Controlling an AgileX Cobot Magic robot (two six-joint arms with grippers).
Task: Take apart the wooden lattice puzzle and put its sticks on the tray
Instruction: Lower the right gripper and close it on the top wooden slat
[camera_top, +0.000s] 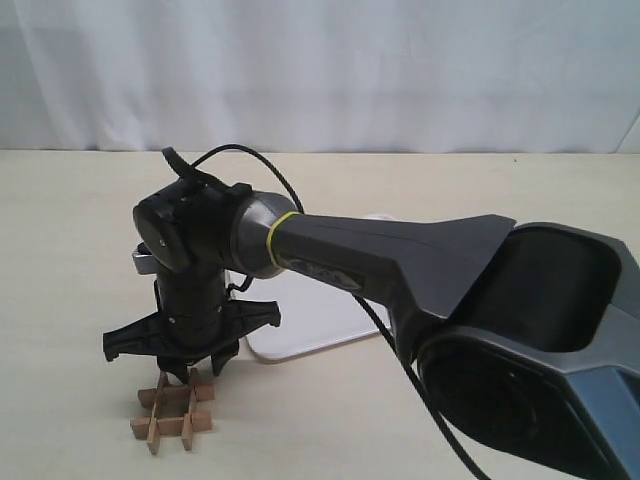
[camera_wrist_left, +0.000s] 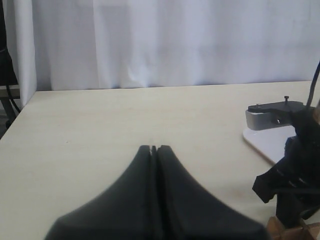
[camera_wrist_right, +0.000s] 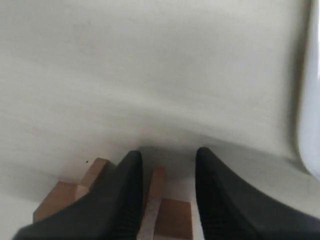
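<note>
The wooden lattice puzzle (camera_top: 173, 408) lies assembled as a small "#" on the tan table, in front of the white tray (camera_top: 300, 335). My right gripper (camera_top: 196, 370) reaches across to the left and points down onto the puzzle's far side. In the right wrist view its fingers (camera_wrist_right: 129, 175) stand apart astride one upright stick end (camera_wrist_right: 157, 182). The stick sits close against one finger, with a gap to the other. My left gripper (camera_wrist_left: 154, 148) is shut and empty, high over bare table, and does not show in the exterior view.
The right arm's dark body (camera_top: 420, 260) crosses over the tray and hides most of it. A white curtain (camera_top: 320, 70) backs the table. The left wrist view catches the tray corner (camera_wrist_left: 265, 142) and the right gripper's body (camera_wrist_left: 295, 170).
</note>
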